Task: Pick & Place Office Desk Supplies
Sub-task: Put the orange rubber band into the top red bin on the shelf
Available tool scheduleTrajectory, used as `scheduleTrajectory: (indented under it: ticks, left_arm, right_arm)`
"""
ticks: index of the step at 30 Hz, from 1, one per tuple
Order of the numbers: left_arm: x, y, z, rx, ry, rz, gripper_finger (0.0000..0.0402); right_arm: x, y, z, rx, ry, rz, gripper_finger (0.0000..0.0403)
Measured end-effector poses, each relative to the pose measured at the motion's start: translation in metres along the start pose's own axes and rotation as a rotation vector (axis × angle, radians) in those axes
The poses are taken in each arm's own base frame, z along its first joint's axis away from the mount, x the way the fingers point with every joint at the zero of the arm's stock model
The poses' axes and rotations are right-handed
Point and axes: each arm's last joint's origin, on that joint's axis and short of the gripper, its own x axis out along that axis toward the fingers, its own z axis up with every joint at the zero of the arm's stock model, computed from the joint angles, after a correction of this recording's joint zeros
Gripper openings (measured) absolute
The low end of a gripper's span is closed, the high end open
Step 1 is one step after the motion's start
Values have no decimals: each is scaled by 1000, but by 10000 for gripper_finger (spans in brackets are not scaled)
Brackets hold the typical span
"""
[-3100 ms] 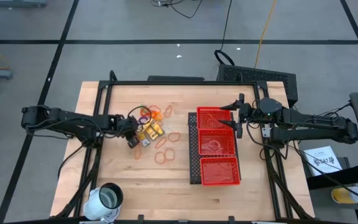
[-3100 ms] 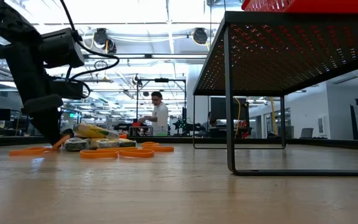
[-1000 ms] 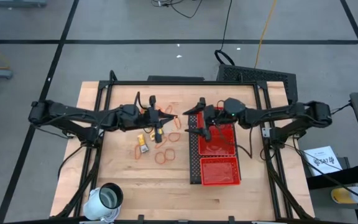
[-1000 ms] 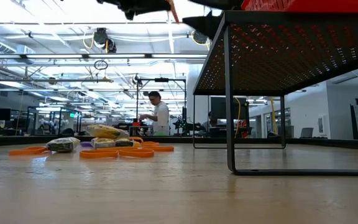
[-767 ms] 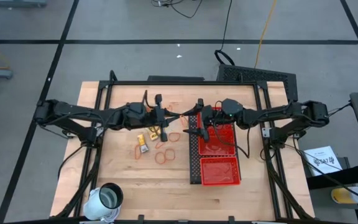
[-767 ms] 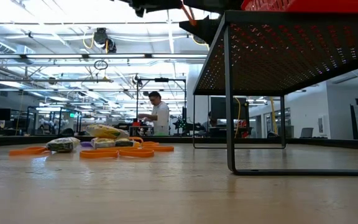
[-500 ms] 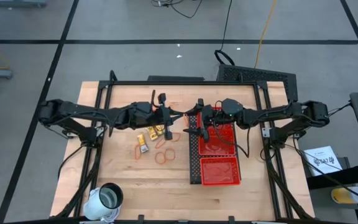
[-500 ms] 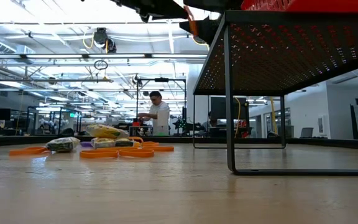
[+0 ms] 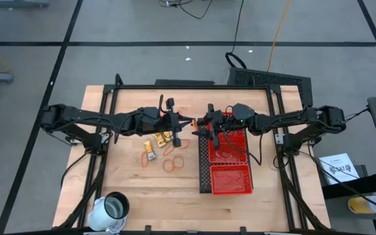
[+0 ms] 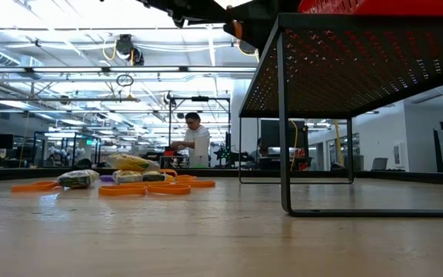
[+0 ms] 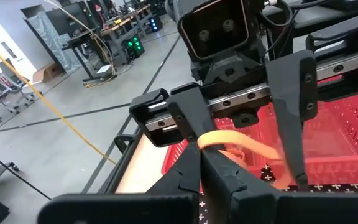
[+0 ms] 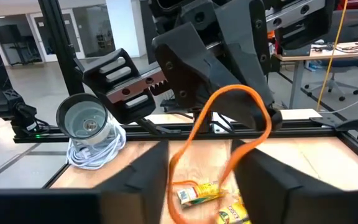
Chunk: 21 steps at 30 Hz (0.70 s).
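Note:
My left gripper (image 9: 189, 123) is shut on one orange rubber band (image 12: 229, 93), held in the air by the far left corner of the red mesh tray (image 9: 230, 189). My right gripper (image 9: 201, 126) faces it. Its fingers stand on either side of the hanging loop (image 11: 247, 144) with a gap between them; whether they touch the band I cannot tell. More office desk supplies lie on the table below: yellow packets (image 9: 162, 137) and several rubber bands (image 9: 172, 163). My left gripper pinches the rubber band at one end of its loop (image 11: 211, 139) between its two fingertips. The fingers come nearly level from the table's left. The band is clear of the table, and its loop droops away from the fingertips between the right gripper's fingers.
The red tray has three compartments and stands right of centre on a dark mesh stand (image 10: 360, 69). A white lamp (image 9: 113, 209) sits at the near left corner. A black frame (image 9: 194, 87) runs along the table's edges. A person (image 10: 197, 142) stands far behind.
My left gripper has carried the rubber band toward the table's right, up to my right gripper, then stopped. My right gripper has moved toward the table's left, and its fingers have drawn closer together around the band's loop.

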Motion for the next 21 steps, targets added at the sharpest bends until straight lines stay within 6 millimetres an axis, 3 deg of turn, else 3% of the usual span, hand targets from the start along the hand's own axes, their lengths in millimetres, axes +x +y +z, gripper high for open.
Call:
scheduleTrajectory:
  ticks: [11, 16, 21]
  left_arm:
    - [0, 0, 0, -19, -1, 1, 18]
    - [0, 0, 0, -97, -6, 2, 25]
    - [-3, -3, 4, -132, -17, -9, 83]
  right_arm:
    - [0, 0, -2, -19, 17, -1, 14]
    - [0, 0, -2, -24, 22, -2, 9]
    - [-1, -2, -3, -20, 35, -8, 4]
